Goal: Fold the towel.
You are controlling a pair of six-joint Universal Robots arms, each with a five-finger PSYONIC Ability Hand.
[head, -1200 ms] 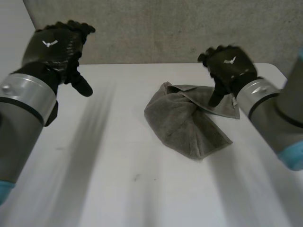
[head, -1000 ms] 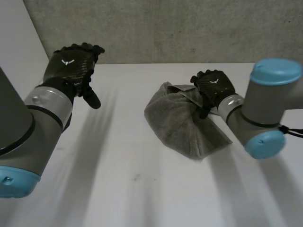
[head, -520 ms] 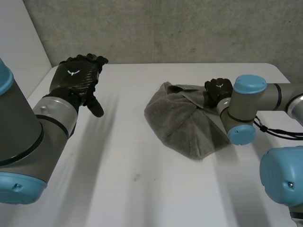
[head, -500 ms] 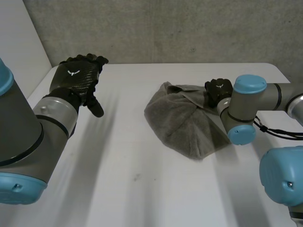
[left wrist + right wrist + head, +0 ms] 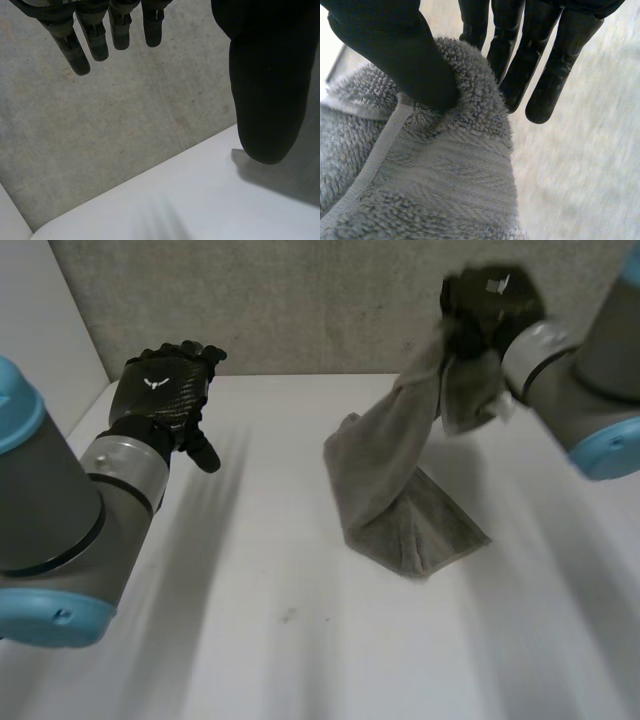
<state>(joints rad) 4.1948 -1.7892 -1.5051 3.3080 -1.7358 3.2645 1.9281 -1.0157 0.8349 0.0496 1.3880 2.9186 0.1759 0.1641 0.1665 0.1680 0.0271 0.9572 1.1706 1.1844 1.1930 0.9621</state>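
Observation:
A grey towel (image 5: pixel 400 480) hangs from my right hand (image 5: pixel 490 300), which is raised high over the table's far right. Its upper part is stretched up to the hand while its lower part still lies on the white table (image 5: pixel 260 570). In the right wrist view the thumb (image 5: pixel 395 55) pinches the towel's hemmed edge (image 5: pixel 445 165) against the fingers (image 5: pixel 520 65). My left hand (image 5: pixel 160 395) hovers over the far left of the table, well away from the towel. Its fingers (image 5: pixel 95 35) and thumb (image 5: pixel 267 90) are straight and hold nothing.
A grey concrete wall (image 5: pixel 320 300) rises behind the table's far edge. The table's left edge (image 5: pixel 85 425) runs close to my left hand. Bare white tabletop lies between the towel and the left arm and toward the front.
My right hand closed on the towel's edge and lifted it up off the table. The towel went from a crumpled heap to hanging stretched. The left hand came down a little.

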